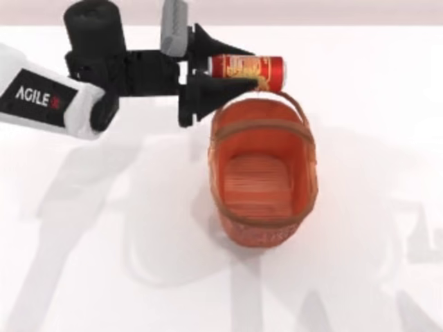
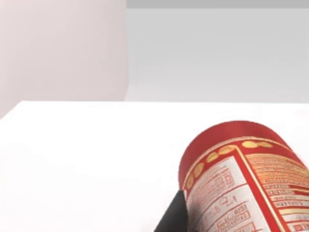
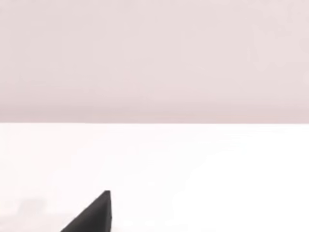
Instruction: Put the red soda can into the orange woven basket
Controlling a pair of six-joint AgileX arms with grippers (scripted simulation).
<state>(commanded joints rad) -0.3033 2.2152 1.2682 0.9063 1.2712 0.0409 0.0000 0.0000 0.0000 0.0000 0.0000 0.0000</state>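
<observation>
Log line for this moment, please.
left gripper: shut on can, lying sideways | over basket far rim | not released | right arm: out of top view
</observation>
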